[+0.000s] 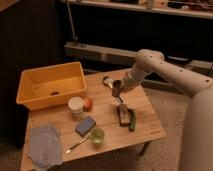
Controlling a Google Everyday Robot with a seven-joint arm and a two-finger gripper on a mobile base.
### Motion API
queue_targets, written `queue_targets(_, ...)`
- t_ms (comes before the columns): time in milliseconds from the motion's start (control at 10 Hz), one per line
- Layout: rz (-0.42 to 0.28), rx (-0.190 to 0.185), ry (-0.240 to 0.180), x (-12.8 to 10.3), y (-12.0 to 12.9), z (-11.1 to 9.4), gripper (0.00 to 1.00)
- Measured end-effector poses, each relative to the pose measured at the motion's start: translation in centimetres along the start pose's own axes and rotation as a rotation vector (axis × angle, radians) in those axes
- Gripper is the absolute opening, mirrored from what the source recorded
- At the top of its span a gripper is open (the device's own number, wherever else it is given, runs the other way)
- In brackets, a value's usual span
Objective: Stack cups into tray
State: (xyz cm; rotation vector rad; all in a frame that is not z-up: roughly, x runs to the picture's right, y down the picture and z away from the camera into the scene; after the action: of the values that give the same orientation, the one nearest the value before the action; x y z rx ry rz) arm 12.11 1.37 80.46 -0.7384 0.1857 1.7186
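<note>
On the left of the wooden table (146, 106) sits the yellow tray (47, 101). Just in front of it stand a white cup (75, 105) and an orange fruit (88, 103), with a translucent green cup (97, 135) nearer the front edge. Right of centre, the gripper (114, 89) has its fingers pinched together on a dark brown cup (106, 80).

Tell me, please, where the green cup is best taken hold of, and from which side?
Probably pinch its rim from straight above: the green cup stands upright, mouth open, with the spoon and blue sponge crowding one side. The end effector, shut, hovers behind, over the table's middle.
</note>
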Motion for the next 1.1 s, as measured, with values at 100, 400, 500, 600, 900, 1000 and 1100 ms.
queue_targets(100, -0.014, -0.001, -0.009, 1.7, -0.3, -0.7, 0.18)
queue_targets(400, -0.068, 0.001, -0.043, 8.4, -0.5, -2.9, 0.18)
queue_targets(500, -0.106, 0.003, -0.057, 11.1, -0.1, -3.9, 0.18)
queue_targets(600, -0.145, 0.006, -0.069, 13.1, 0.2, -4.7, 0.18)
queue_targets(900, -0.262, -0.014, -0.086, 16.5, 0.0, -6.4, 0.18)
queue_targets(1000, -0.285, -0.026, -0.088, 17.0, 0.0, -6.7, 0.18)
queue_targets(1100, -0.292, -0.03, -0.088, 17.1, 0.0, -6.8, 0.18)
